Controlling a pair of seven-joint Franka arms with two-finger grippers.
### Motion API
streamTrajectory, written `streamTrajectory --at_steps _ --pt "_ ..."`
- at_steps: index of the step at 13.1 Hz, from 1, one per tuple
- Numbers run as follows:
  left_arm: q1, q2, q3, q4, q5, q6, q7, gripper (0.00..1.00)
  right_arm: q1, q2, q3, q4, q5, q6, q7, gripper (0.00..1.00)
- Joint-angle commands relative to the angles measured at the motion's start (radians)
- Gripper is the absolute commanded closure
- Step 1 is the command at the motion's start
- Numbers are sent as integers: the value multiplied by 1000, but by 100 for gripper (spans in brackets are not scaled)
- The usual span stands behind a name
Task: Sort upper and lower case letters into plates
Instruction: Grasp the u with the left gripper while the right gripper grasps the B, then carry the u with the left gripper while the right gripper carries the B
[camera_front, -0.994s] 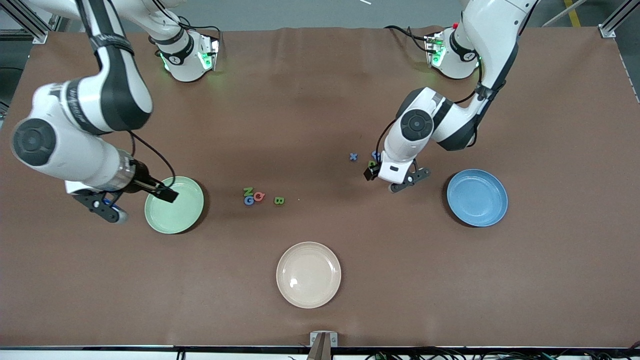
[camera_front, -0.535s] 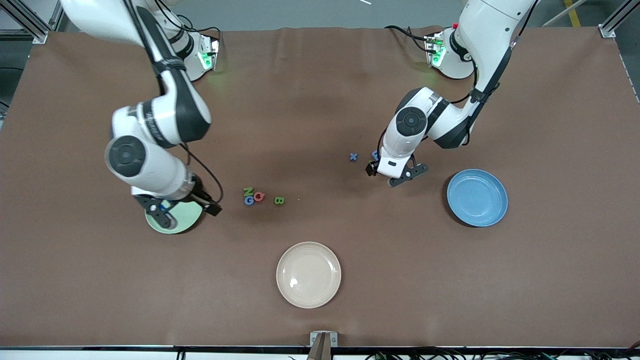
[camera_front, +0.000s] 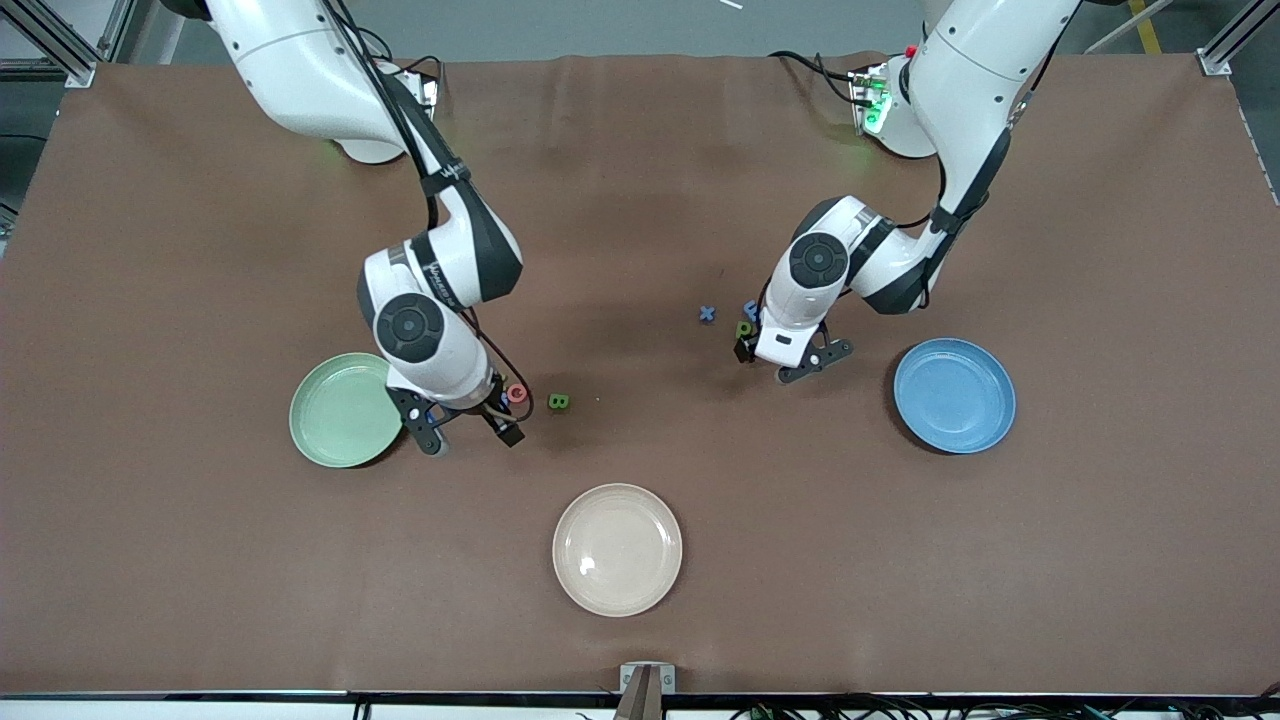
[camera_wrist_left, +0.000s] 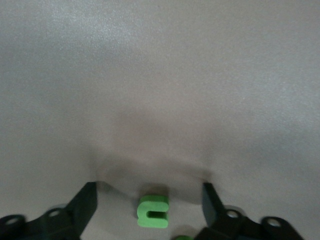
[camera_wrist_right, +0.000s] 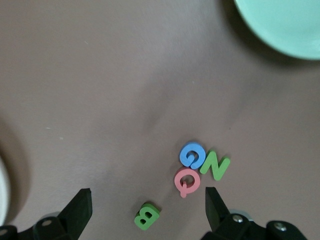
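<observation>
**Now both arms line up on letters, nothing sorted yet**

Right now you are at the approach step. Your left gripper (camera_front: 790, 366) sits low on the bench (camera_front: 640, 200) beside the blue plate (camera_front: 954, 395), jaws apart, and in the left wrist view a small green letter (camera_wrist_left: 153, 212) lies on the bench between them, untouched. I judge the next move there is to close on it and lift.

Your right gripper (camera_front: 468, 430) hangs over the cluster near the light green plate (camera_front: 340, 410), jaws apart and empty. The pink-red Q (camera_wrist_right: 186, 181), blue G (camera_wrist_right: 191, 155), green N (camera_wrist_right: 214, 165) and green B (camera_wrist_right: 146, 216) lie between them in its wrist view. Choose one letter there. Both plates look empty.
</observation>
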Motion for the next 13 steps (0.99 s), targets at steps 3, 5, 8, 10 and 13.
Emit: streamTrajectory --at_steps 3,5,8,10,13 --pt "5 -4 -1 11 26 2 -36 20 38 43 -9 28 -10 4 156 2" --pt "2 -23 -4 10 20 -7 -38 19 50 54 -9 30 -10 4 189 3" --pt "-1 -34 -10 7 14 -15 -40 19 67 77 -9 28 -12 45 228 3" --pt "-6 -34 -12 5 14 -15 -52 20 76 91 -11 28 -12 61 241 5" --pt "-7 -36 -12 -9 14 -15 -59 23 84 106 -11 27 -10 90 247 7"
